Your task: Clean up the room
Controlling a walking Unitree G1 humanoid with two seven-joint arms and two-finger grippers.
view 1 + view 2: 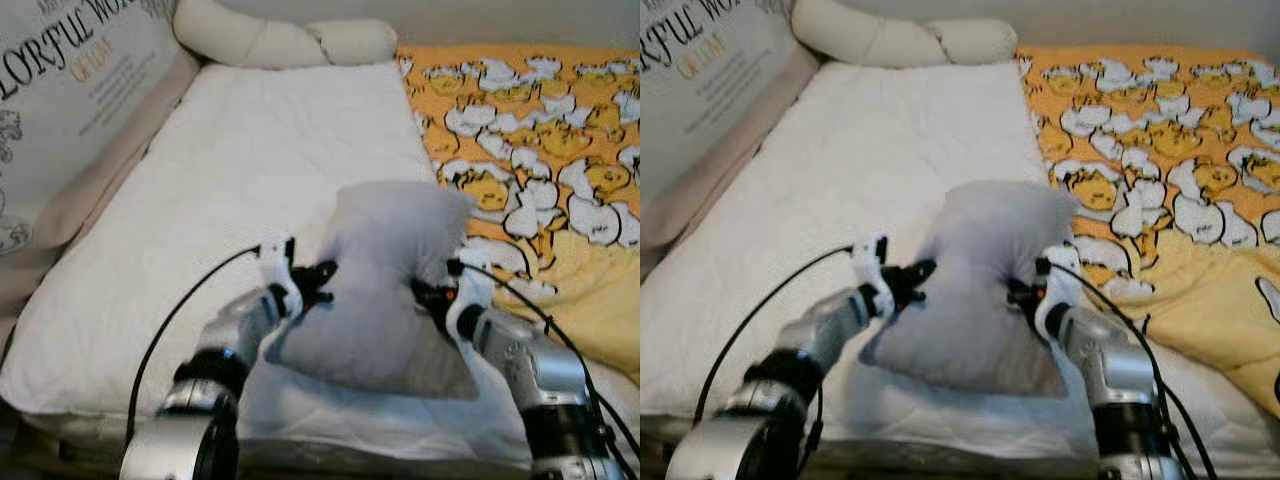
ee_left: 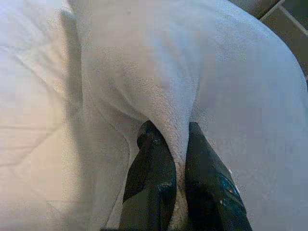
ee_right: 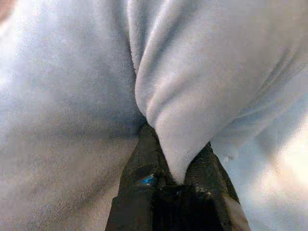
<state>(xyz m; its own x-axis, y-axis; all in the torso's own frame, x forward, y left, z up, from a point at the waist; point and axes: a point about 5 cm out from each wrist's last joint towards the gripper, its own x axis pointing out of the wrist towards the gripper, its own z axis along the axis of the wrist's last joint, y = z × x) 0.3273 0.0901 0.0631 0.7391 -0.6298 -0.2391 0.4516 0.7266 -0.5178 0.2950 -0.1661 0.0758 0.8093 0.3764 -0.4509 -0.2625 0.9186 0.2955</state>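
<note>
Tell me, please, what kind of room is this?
Most likely a bedroom: a white quilted mattress, a duck-patterned blanket spread beside it, and a grey pillow pinched between the left hand and right hand.

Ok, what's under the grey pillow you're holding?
White mattress pad lies beneath the grey pillow, pinched by left gripper and right gripper. The patch directly underneath is hidden.

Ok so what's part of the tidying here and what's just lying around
In the job:
grey pillow
left gripper, pinching one side of it
right gripper, pinching the other side

Lying about:
white mattress pad
orange duck blanket
cream knot cushion
</note>
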